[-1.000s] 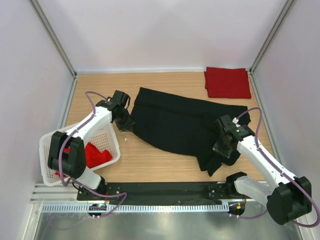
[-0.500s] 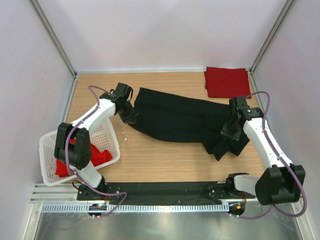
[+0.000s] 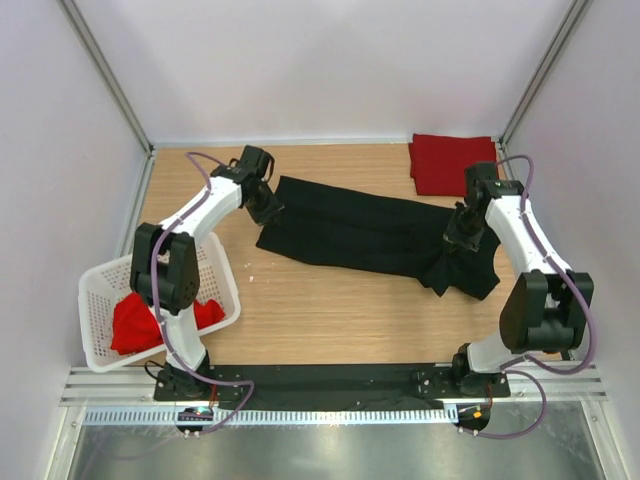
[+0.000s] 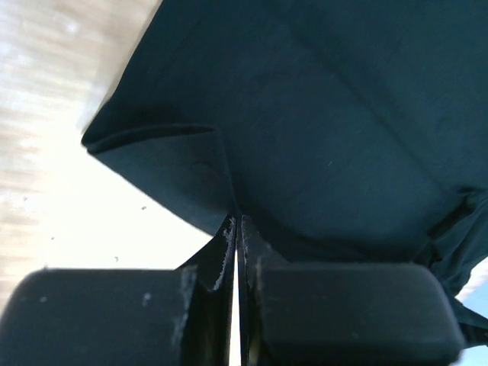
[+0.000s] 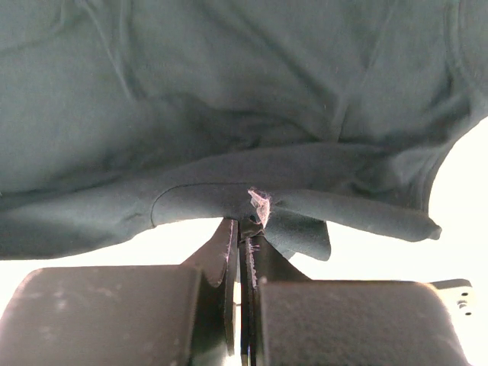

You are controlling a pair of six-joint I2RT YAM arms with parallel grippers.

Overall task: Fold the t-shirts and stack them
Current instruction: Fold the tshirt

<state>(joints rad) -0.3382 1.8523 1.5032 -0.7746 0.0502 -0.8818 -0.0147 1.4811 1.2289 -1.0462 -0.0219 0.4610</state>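
Low pass mid-counter is blocked: the black t-shirt [image 3: 360, 235] spans it between my left arm [image 3: 200, 215] and right arm [image 3: 520, 235]. Free lanes are the bare counter [image 3: 340, 320] strip on the near side, from the basket [image 3: 228, 285] rightward, and the far strip by the back wall [image 3: 300, 70]. The folded red t-shirt [image 3: 455, 165] fills the far-right corner. Walls close 3 sides.

Matt black cloth t-shirt [image 3: 360, 235] on a smooth wooden table [image 3: 330, 320]; white plastic lattice basket [image 3: 222, 285].
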